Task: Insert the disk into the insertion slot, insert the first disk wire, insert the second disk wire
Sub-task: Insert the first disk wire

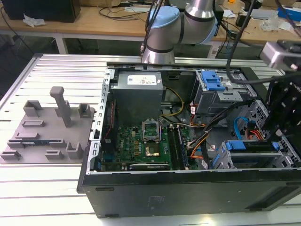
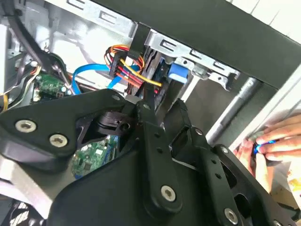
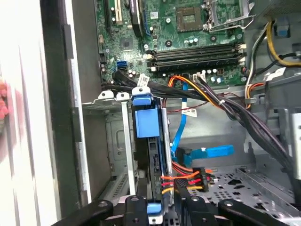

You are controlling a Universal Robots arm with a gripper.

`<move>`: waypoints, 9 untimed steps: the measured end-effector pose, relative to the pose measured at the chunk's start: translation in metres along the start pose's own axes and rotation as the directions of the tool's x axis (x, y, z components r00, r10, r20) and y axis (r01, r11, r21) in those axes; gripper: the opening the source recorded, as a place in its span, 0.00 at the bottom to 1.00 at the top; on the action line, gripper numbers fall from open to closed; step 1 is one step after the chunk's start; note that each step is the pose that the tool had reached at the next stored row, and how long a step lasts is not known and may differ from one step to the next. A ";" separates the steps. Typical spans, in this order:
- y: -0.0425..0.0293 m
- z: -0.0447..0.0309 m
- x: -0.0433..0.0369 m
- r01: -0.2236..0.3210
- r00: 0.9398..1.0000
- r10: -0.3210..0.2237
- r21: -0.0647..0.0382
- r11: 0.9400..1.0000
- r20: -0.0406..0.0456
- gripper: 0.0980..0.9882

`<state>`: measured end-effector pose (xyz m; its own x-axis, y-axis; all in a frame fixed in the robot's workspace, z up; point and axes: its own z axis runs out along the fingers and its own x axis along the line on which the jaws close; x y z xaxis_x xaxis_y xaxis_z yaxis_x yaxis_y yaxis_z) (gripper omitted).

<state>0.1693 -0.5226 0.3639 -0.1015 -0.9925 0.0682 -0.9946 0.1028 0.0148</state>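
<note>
Currently disk (image 3: 151, 160) sits in slot (image 3: 117, 141); power wire (image 3: 188, 181) at its rear, blue wire (image 3: 207, 151) looks unplugged; end effector (image 3: 160, 206) grip: cannot tell.

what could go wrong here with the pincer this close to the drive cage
1. The red and yellow wire bundle lies right by the pincer, next to the disk, so it could snag or get pinched.
2. A person's hand sits just outside the case wall, close to the arm; a sudden move might strike it.
</note>
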 end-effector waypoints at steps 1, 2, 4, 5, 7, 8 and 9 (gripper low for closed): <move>0.0001 -0.0046 -0.0002 0.000 1.000 0.000 0.000 1.000 0.000 0.30; 0.0002 -0.0099 -0.0002 0.000 1.000 0.000 0.001 1.000 0.000 0.30; 0.0003 -0.0158 -0.0003 0.000 1.000 0.000 0.001 1.000 0.000 0.30; 0.0003 -0.0158 -0.0003 0.000 1.000 0.000 0.001 1.000 0.000 0.30; 0.0003 -0.0159 -0.0003 0.000 1.000 0.000 0.001 1.000 0.000 0.30; 0.0003 -0.0162 -0.0004 0.000 1.000 0.000 0.001 1.000 0.000 0.30; 0.0003 -0.0164 -0.0005 0.000 1.000 0.000 0.001 1.000 0.000 0.30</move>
<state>0.1694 -0.5210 0.3802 -0.1015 -0.9925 0.0686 -0.9946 0.1027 0.0139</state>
